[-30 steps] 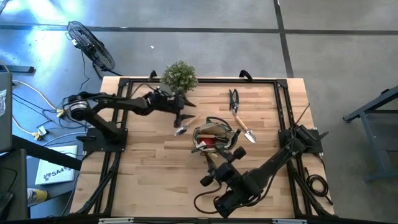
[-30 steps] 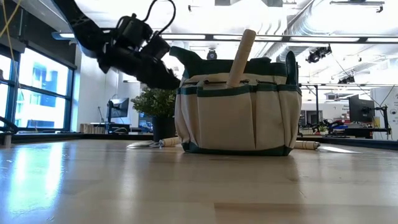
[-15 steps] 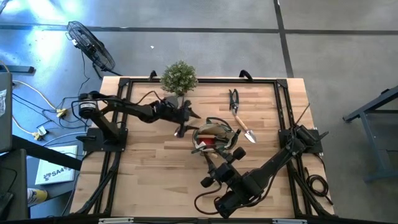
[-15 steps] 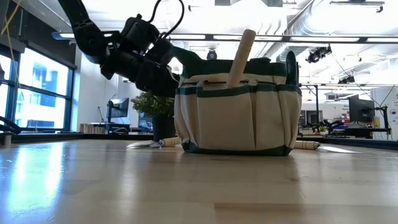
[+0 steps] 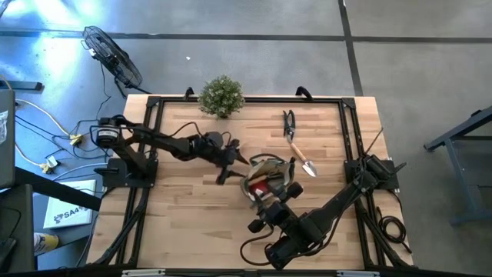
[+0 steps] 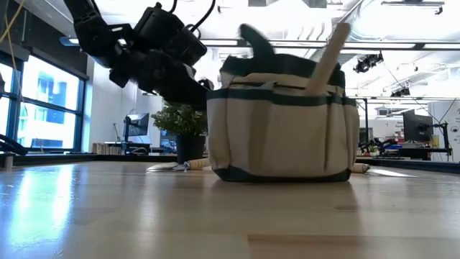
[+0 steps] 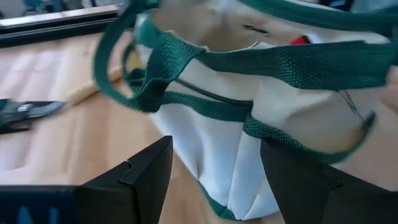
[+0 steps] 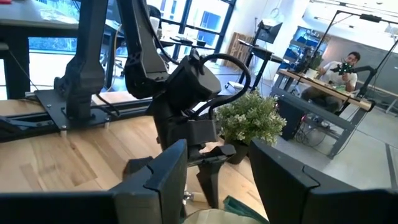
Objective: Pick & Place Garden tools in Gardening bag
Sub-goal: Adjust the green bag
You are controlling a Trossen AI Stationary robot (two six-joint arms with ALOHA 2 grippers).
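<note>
Pushed rightward across the table [image 5: 184, 215] since half a second ago: the gardening bag [image 6: 280, 129], nudged by the left hand [image 5: 234, 159], spread open with the bag's pocketed wall between its fingers [image 7: 146, 177] and nothing grasped. Parked at the bag's near side, the right hand [image 5: 274, 201], likewise open and empty. Left outside on the table: a trowel [image 5: 301, 160] and dark snips [image 5: 289, 121] beyond the bag, another trowel [image 6: 176, 167] near the left hand; judged a bump, no tool gained.
</note>
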